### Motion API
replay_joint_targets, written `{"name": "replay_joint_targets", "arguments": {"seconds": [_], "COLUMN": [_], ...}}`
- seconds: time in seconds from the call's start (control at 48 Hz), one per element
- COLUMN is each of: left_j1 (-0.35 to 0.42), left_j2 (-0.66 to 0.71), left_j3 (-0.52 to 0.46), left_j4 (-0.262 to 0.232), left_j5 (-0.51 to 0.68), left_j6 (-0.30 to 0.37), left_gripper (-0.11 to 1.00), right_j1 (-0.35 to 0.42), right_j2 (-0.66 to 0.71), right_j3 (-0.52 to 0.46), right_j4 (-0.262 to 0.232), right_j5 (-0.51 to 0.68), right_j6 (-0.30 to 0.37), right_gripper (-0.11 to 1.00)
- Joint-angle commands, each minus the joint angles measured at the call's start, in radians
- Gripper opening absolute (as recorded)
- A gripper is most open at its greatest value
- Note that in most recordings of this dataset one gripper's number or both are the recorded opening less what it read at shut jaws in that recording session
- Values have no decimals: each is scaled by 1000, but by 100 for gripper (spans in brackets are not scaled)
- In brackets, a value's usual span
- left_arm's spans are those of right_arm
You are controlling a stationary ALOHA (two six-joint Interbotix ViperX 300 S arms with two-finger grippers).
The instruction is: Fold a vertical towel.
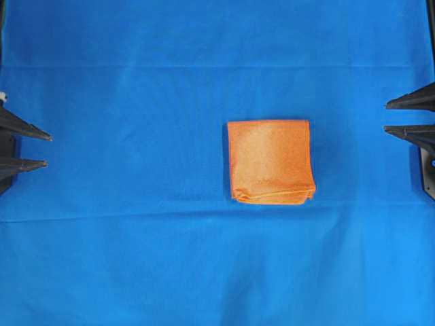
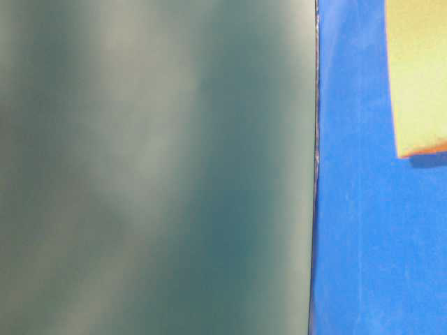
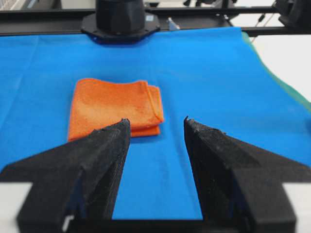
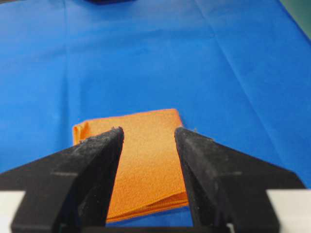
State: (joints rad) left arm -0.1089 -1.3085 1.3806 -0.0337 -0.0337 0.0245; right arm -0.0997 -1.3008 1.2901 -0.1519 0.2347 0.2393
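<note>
Blue sheeting is spread over the whole counter, with faint crease lines seen across it in the overhead view. In the table-level view, most of the picture is filled by a blurred grey-green surface that cannot be identified. The orange microfibre towel is laid flat right of centre on the sheet, folded into a near-square stack whose layered edges are shown along its near side. The left tool is kept at the left edge, released, with nothing between its fingers. The right tool is kept at the right edge, likewise released and unloaded, well apart from the towel.
</note>
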Motion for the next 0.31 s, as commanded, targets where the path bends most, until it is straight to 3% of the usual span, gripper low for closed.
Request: {"name": "replay_joint_targets", "arguments": {"seconds": [0.0, 0.292], "left_j1": [2, 3], "left_j2": [6, 6], "left_j3": [-11, -11], "left_j4": [2, 2], "left_j5": [-3, -3], "left_j6": [0, 0], "left_gripper": [46, 46], "right_j1": [-2, -2], "right_j2": [18, 23], "right_j3": [-11, -8], "right_j4": [-2, 0], "right_j5": [-6, -8], "right_j6": [2, 2], "right_gripper": [53, 53]}}
